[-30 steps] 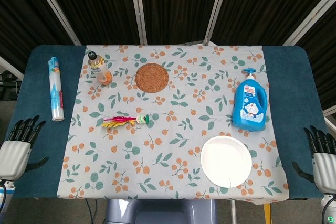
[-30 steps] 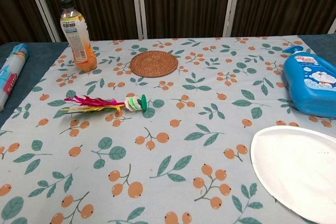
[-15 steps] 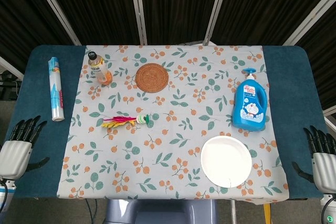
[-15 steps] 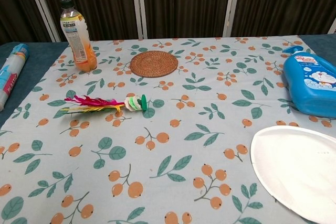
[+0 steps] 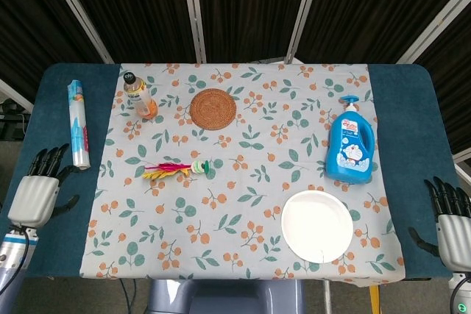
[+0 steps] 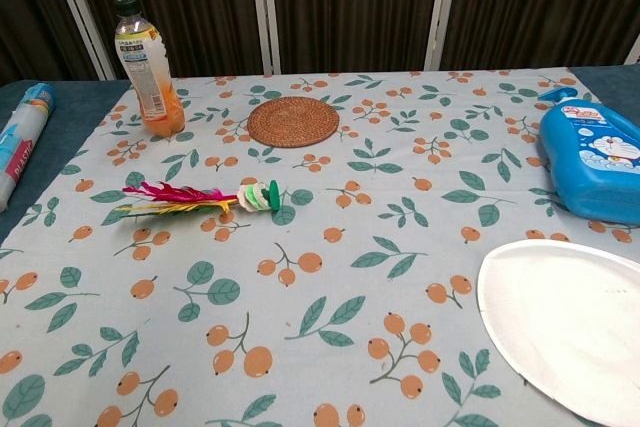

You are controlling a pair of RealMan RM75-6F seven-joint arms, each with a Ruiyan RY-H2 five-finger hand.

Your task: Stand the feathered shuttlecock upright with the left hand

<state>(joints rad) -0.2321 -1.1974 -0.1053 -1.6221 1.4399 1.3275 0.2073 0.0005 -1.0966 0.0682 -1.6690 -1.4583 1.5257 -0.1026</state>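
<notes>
In the chest view neither hand shows. The plate [image 6: 560,322] runs off the right and bottom edges, the blue bottle [image 6: 592,167] is cut at the right, and the roll [image 6: 20,142] at the left. The orange bottle's [image 5: 137,95] label is too small to read.

Bright, even light; sharp focus

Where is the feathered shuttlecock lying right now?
In the head view the feathered shuttlecock lies flat on the left half of the floral cloth, below the orange drink bottle and the woven coaster, its base pointing right.
</notes>
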